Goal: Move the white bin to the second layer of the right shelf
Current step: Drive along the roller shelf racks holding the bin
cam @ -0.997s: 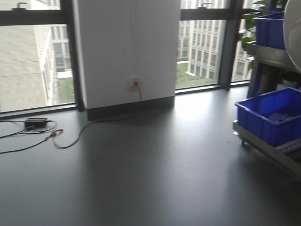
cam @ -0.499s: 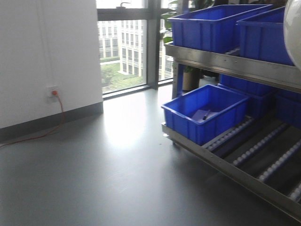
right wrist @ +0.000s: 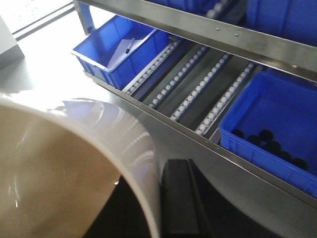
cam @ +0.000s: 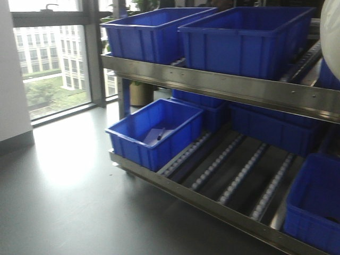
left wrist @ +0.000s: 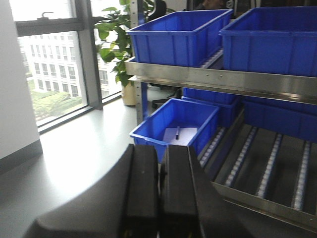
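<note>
The white bin, glossy cream plastic, fills the lower left of the right wrist view. My right gripper is shut on its wall, one black finger outside and the other inside. A sliver of the bin shows at the front view's right edge. The right shelf second layer is the steel level with a screwed front rail, and roller rows show beside its blue crates. My left gripper is shut and empty, pointing toward the rack.
Two blue crates sit on the railed level. Below, a roller level holds a blue crate with paper and a pen and another with black discs. A window and a plant are at left, above grey floor.
The front view has swung right, from wall, cables and floor to the steel rack, which now fills the middle and right. The bin's edge stays at the right border.
</note>
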Tool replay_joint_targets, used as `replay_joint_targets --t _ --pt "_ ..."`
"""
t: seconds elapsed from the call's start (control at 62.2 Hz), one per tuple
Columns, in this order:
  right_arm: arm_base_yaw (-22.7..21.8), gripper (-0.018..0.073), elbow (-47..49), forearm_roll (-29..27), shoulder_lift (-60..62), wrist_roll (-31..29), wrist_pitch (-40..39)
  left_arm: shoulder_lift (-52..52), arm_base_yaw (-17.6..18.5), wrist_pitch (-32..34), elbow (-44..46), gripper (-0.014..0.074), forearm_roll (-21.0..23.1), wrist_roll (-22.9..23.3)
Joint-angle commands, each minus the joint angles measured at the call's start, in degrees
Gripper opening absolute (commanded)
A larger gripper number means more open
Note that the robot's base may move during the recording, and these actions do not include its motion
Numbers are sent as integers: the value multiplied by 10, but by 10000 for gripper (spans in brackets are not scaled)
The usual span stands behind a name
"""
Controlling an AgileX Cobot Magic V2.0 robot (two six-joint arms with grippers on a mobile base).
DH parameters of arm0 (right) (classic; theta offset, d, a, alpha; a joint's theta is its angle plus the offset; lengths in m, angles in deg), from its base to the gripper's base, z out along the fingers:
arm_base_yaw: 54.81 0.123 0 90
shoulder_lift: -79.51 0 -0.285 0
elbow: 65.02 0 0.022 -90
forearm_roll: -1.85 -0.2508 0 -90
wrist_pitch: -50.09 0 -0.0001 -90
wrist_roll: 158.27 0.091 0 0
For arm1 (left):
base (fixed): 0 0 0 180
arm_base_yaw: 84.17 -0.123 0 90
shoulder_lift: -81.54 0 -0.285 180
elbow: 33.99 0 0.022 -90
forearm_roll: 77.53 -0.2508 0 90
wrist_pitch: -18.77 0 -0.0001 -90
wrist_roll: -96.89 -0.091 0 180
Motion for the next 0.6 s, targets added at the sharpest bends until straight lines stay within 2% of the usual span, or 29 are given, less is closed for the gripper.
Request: replay_joint_targets --t 0.0,0.579 --pt "-3 57 19 3 -3 1 -55 -8 5 49 -21 85 3 2" --pt "-3 57 19 3 -3 1 -55 -8 5 49 -21 85 3 2"
